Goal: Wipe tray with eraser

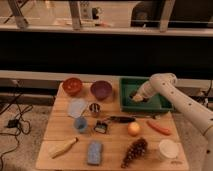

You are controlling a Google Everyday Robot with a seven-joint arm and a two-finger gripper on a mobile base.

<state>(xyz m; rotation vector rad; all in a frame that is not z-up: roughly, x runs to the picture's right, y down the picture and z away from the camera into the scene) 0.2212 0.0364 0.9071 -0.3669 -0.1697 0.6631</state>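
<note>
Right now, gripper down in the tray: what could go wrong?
1. The gripper is low near the tray's wall nearest the purple bowl; a sideways stroke might shove the tray into the bowl.
2. The tray sits at the table's far right corner, so dragging could push it off.
</note>
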